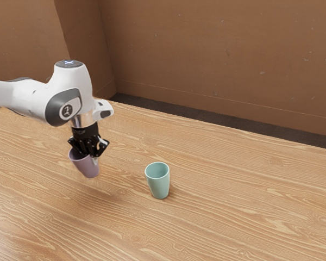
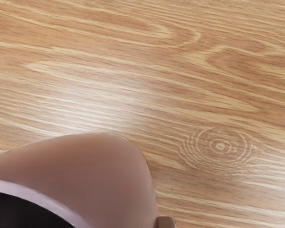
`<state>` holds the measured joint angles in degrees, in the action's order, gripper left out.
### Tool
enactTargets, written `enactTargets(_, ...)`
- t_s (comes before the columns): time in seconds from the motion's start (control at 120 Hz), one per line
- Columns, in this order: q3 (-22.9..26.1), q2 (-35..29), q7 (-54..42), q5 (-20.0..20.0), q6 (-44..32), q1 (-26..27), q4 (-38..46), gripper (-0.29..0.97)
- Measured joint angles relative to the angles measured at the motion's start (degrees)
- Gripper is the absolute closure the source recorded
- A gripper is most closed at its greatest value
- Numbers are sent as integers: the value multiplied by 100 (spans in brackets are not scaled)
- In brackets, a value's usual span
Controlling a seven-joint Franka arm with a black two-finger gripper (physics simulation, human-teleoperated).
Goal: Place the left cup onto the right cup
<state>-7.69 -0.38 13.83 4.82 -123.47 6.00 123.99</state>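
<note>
The gripper (image 1: 88,153) is clamped on the rim of the mauve cup (image 1: 86,166), the left one of the pair. It hangs from the black fingers just clear of the wooden table (image 1: 233,190), with its shadow (image 1: 110,188) cast on the boards below and a little toward the exterior view's right. The cup leans slightly rather than hanging plumb, probably because it is pinched at one side of the rim and not around the body. That hold leaves its base free to go down onto something else. In the wrist view, its rounded pink wall sits directly under the hand, with only wood grain beyond it. The teal cup (image 1: 157,180) stands upright and mouth-up on the table, near the held cup but apart from it, toward the exterior view's right. As the target, it appears to have nothing on it. The job looks to be at the carrying stage: the mauve cup is up but not yet over the teal one, and it seems to need more height to clear that rim.
</note>
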Motion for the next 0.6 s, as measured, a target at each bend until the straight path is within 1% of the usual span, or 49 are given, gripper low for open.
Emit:
enactTargets(0.075,177,53,72,10,262,-121,-290,78)
enactTargets(0.225,394,278,206,16,604,-119,-814,78)
enactTargets(0.275,447,401,244,17,717,121,-1053,78)
enactTargets(0.375,557,527,317,10,922,1051,-1329,78)
enactTargets(0.417,614,551,347,6,994,1323,-1397,78)
enactTargets(0.475,696,611,386,1,1097,1451,-1526,78)
enactTargets(0.6,756,693,468,-12,1258,1384,-1672,78)
